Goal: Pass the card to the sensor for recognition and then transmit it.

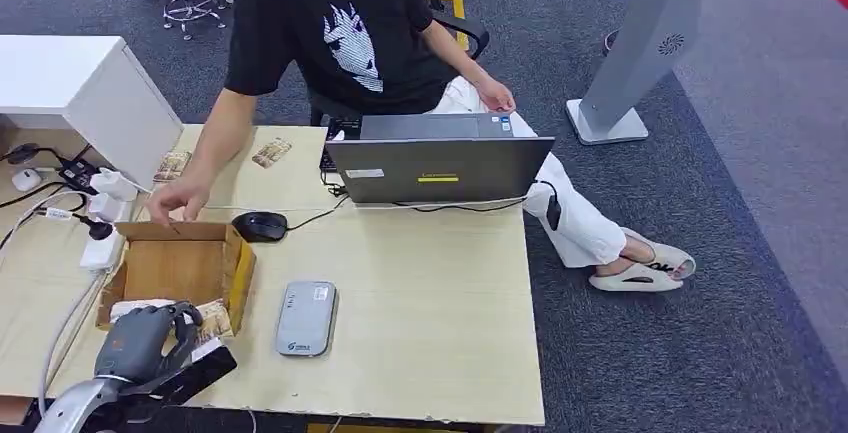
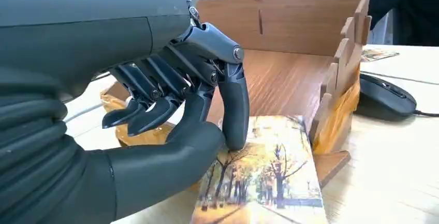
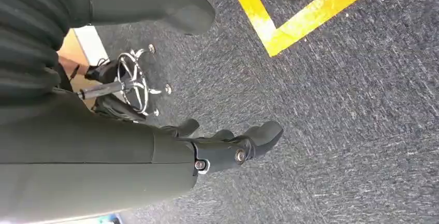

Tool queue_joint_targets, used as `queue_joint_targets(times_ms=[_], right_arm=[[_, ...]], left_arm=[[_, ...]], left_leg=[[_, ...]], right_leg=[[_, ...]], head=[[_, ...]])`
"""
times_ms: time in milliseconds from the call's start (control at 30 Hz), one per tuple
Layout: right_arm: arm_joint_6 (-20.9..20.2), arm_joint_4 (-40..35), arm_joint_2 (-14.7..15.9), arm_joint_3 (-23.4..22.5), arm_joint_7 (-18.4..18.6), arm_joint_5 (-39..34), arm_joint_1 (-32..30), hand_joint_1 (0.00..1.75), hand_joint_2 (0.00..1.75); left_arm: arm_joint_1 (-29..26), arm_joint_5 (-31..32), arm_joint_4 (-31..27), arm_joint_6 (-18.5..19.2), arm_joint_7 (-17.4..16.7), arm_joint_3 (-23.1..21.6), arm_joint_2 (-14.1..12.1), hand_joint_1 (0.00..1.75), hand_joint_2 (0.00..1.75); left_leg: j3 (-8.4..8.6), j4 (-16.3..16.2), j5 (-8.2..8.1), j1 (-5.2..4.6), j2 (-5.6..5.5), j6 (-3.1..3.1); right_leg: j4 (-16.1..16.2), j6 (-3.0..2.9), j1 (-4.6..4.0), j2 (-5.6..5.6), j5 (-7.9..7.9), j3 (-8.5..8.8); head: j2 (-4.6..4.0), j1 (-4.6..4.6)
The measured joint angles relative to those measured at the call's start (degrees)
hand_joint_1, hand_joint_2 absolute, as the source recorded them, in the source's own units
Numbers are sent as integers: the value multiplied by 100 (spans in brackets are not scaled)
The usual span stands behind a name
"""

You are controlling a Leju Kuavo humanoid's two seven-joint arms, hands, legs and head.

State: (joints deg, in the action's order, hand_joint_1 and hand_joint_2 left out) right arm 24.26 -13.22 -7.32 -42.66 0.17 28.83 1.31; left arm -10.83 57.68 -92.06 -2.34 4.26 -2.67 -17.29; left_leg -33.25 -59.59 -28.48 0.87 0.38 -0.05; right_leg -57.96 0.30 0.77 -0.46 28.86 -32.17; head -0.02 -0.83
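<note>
Wood, plastic, carpet
Matt wooden box (image 2: 290,22), glossy printed card (image 2: 264,182), smooth grey plastic fingers (image 2: 235,105), rough carpet floor (image 3: 336,131).

Dark grey carpet (image 1: 700,253) covered the floor, crossed by yellow tape (image 3: 290,27). A pale wooden counter (image 1: 440,333) stood beside a white cabinet (image 1: 80,83).
</note>
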Motion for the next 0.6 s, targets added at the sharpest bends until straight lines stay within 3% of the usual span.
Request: queue_joint_targets(times_ms=[200, 467, 600], right_arm=[[0, 0, 0, -24, 0, 22, 0, 0, 175], [18, 0, 0, -114, -63, 112, 1, 0, 175], [28, 0, 0, -171, -83, 190, 1, 0, 175]], left_arm=[[2, 46, -15, -85, -37, -24, 0, 175, 175], [128, 205, -160, -424, -111, -127, 66, 175, 175], [162, 184, -297, -693, 7, -129, 164, 175, 175]], left_leg=[[0, 0, 0, 0, 0, 0], [0, 0, 0, 0, 1, 0], [0, -1, 0, 0, 0, 0]], right_leg=[[0, 0, 0, 0, 0, -1], [0, 0, 0, 1, -1, 0], [0, 0, 0, 0, 0, -1]], head=[[0, 0], [0, 0], [0, 0]])
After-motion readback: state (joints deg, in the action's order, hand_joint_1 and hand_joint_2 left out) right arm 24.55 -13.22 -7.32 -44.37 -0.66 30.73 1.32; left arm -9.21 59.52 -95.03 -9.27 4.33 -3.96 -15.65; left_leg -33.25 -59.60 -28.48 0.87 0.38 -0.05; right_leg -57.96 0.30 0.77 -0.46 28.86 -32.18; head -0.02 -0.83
